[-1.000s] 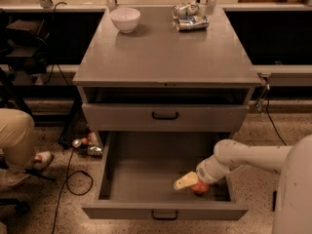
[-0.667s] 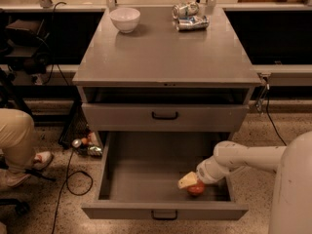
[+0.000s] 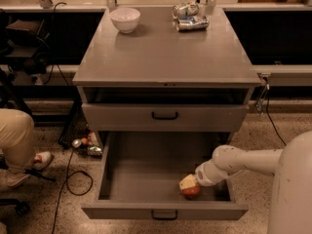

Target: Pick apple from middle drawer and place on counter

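Since the apple (image 3: pixel 191 192) sits just beneath our gripper (image 3: pixel 188 183), on the open middle drawer (image 3: pixel 141 175) floor around it, we cannot tell whether the grip is closed; a shallow hold could let the fruit roll off on the lift to the counter (image 3: pixel 165 52) well above

Red-orange apple (image 3: pixel 191 192) under the gripper (image 3: pixel 187 182), front right in open middle drawer (image 3: pixel 146 174), below grey counter (image 3: pixel 165 52).

Dim warm overhead light, counter (image 3: pixel 165 52) brightest, tool (image 3: pixel 188 183) down in the shadowed middle drawer (image 3: pixel 141 172)
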You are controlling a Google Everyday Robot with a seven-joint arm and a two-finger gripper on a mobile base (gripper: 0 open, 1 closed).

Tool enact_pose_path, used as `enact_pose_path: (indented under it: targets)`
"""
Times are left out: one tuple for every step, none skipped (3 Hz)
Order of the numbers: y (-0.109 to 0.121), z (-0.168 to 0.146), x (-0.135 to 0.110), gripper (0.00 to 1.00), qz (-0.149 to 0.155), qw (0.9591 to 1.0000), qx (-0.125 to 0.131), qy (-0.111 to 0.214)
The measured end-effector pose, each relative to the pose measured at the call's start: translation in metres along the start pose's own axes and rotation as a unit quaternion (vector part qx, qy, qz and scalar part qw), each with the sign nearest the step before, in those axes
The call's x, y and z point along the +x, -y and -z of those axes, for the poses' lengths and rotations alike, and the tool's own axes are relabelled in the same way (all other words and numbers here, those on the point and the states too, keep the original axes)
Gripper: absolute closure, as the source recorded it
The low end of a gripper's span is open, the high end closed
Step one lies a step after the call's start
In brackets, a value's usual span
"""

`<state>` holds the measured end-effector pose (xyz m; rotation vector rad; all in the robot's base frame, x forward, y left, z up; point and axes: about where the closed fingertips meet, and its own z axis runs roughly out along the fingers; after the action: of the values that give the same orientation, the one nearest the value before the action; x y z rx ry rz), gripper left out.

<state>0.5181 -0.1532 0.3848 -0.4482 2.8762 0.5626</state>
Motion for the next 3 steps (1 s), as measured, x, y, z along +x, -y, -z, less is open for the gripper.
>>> enact_pose_path:
  targets:
    - [0.0, 0.0, 0.001, 1.0, 0.0, 1.0, 0.0, 0.0]
    - [-0.013, 0.04, -0.001, 1.0, 0.029, 0.9987, -0.019, 0.037]
    - [-0.05, 0.104, -0.012, 1.0, 0.08, 0.9902, -0.066, 0.094]
